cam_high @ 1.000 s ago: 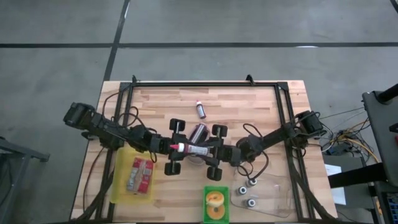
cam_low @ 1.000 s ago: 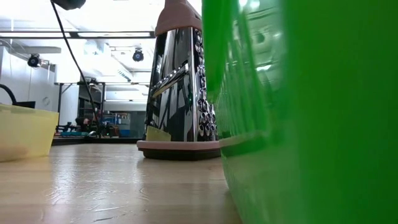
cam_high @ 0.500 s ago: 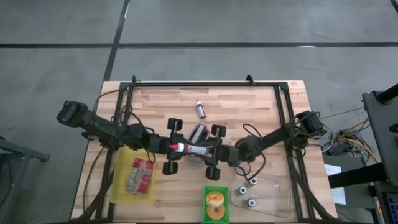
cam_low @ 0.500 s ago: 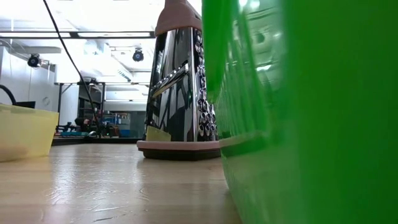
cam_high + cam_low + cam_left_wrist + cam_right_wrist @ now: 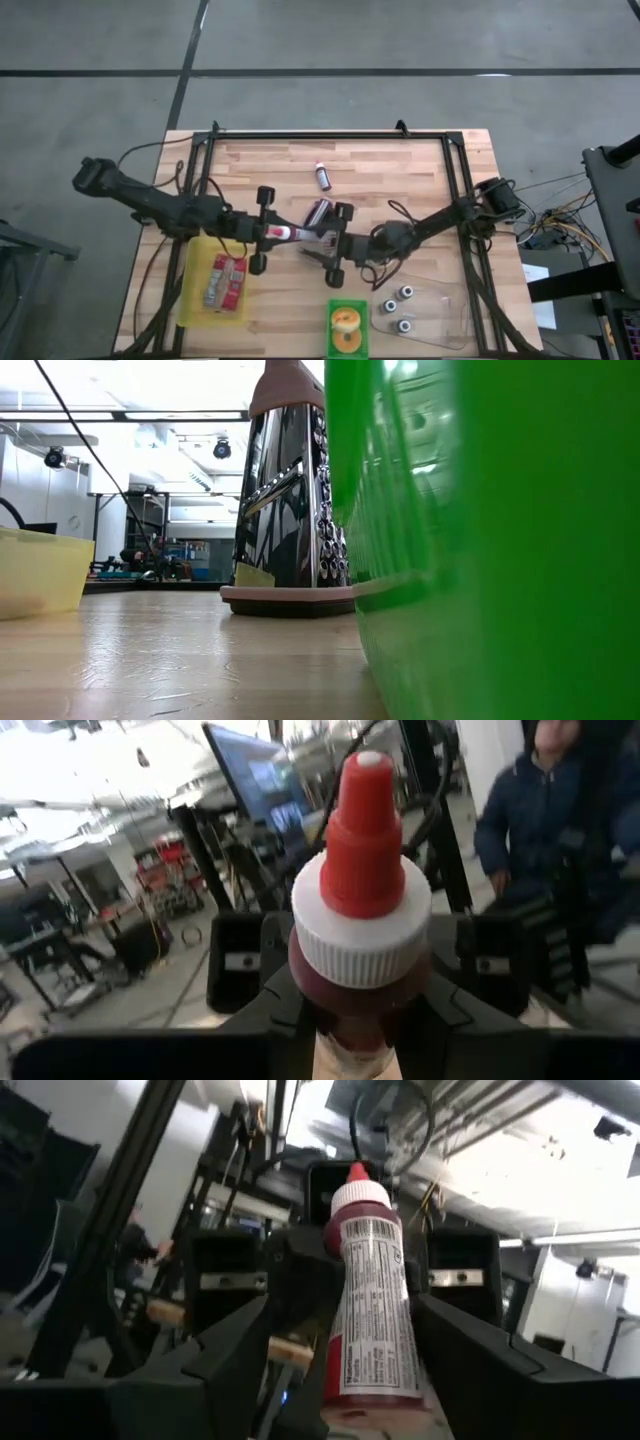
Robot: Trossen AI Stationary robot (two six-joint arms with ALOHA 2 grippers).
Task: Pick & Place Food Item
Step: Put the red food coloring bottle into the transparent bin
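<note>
1. Red-capped sauce bottle (image 5: 288,234) lies roughly level in the air over the middle of the wooden table (image 5: 400,170), between the two grippers, cap toward the left arm.
2. Left gripper (image 5: 272,231) is clamped on the bottle near its shoulder. In the left wrist view the cap points toward the top of the picture.
3. Right gripper (image 5: 322,244) sits at the bottle's base end. Its fingers (image 5: 240,1350) stand wide on either side of the label with a gap showing, so it seems to carry none of the weight.
4. Judging by this, the step in hand is a handover, with the bottle now in the left arm's charge.
5. To do it well, the right arm should back straight out along the bottle's axis, jaws kept wide, so that neither finger drags the label and twists the bottle in the left grip.
6. The left arm should hold steady until those fingers are clear of the base, because a grip near the cap leaves the heavy end free to droop.
7. Just beside the pair on the table lies a metal grater (image 5: 318,212), so any swing should stay above it.
8. Near the left arm sits a yellow bin (image 5: 192,300), and at the front edge a green container (image 5: 347,303). Which one is the target cannot be told.
</note>
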